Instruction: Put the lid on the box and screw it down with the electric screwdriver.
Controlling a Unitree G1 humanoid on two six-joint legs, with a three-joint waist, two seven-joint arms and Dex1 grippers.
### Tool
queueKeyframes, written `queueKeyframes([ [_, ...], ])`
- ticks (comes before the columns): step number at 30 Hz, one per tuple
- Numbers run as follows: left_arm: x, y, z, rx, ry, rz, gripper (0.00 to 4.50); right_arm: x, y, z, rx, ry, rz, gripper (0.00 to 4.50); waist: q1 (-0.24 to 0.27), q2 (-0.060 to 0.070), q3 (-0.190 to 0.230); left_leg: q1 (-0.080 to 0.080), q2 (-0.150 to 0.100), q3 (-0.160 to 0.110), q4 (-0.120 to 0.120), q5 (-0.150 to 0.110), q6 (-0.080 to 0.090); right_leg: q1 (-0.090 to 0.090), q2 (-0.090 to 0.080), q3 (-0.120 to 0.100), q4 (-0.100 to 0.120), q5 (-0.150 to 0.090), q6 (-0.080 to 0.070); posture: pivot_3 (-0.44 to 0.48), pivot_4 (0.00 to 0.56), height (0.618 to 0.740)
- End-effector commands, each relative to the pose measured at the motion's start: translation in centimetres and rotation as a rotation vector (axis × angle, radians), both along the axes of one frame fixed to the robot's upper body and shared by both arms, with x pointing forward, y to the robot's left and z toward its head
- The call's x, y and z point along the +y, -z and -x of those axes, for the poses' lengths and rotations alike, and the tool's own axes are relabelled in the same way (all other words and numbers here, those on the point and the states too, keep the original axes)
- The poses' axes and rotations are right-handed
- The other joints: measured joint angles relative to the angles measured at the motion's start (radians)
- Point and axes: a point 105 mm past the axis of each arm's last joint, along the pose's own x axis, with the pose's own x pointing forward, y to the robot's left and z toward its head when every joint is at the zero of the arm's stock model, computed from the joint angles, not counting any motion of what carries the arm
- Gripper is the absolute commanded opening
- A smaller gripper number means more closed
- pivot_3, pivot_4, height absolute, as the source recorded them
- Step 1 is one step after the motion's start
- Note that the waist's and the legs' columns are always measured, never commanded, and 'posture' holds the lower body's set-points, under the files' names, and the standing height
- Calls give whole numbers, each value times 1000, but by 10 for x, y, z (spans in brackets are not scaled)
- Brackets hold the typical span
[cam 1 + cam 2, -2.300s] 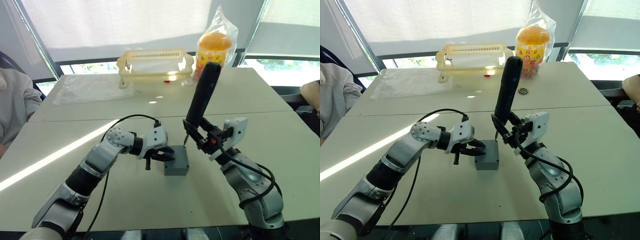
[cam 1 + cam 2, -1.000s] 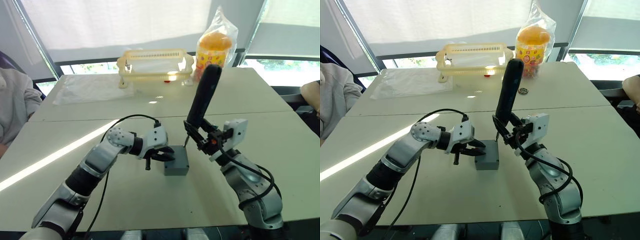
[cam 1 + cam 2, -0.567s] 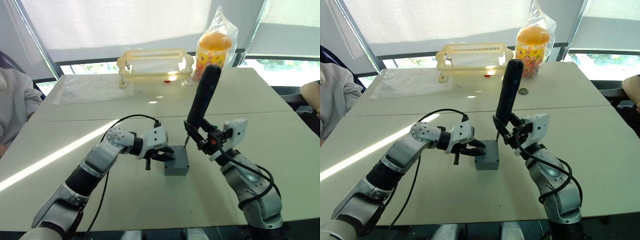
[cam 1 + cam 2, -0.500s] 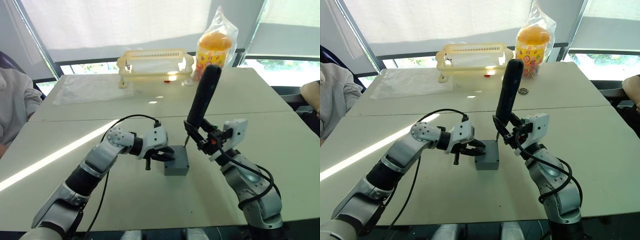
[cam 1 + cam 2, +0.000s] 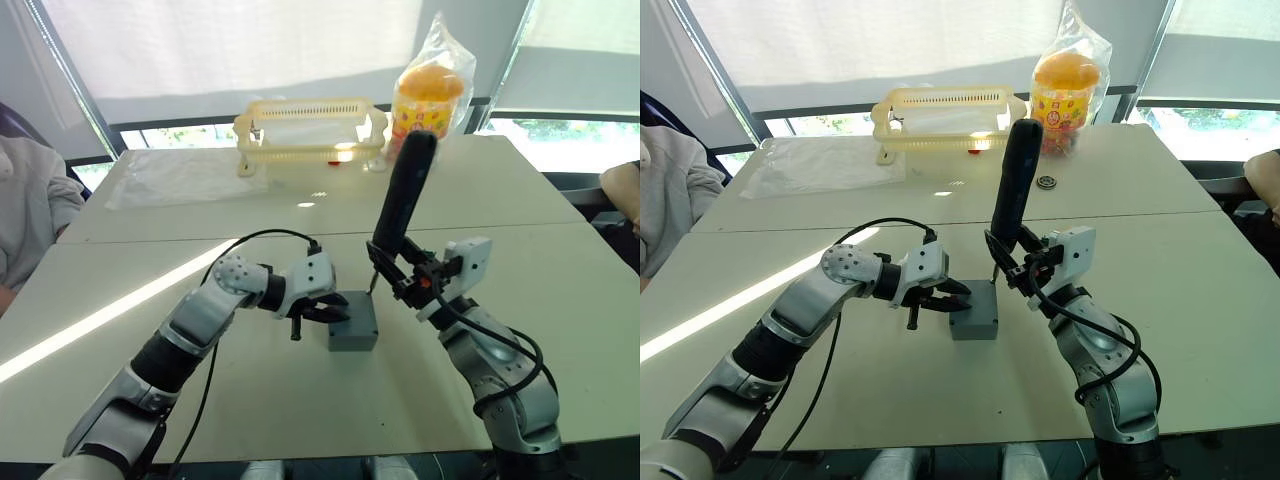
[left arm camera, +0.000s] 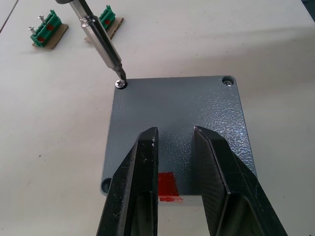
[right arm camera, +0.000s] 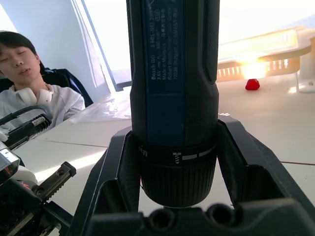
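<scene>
The box sits on the big table, near the front edge and between the two arms. The lid lies flat on top of it and covers it. A small red part shows on the side of the box that faces the left claw.

The screwdriver is the tallest thing here. It stands almost straight up and leans a little. Its thin metal tip touches a screw in one corner of the lid. Another screw sits in the next corner.

The right claw holds the screwdriver tight near its low end, with a finger on each side.

The left claw is just beside the box. Its two fingers reach over the edge of the lid. They stand a little apart and hold nothing.

Far back on the table stand a yellow basket and an orange jar in a clear bag. Two small green blocks lie on the table near the box.
</scene>
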Motion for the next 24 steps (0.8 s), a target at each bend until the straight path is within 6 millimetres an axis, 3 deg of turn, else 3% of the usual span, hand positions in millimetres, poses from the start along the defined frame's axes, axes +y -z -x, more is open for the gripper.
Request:
queueKeyframes([
  [1,3,14,2,35,-12,-46,1125,5,-27,5,-118,-18,-32,1784,0,0,0,0,0,0,0,0,0,0,0,0,0,0,0,0,150,740],
  [24,4,14,2,33,-8,-47,1125,1,-26,10,-112,-15,-14,1784,0,0,0,0,0,0,0,0,0,0,0,0,0,0,0,0,150,740],
])
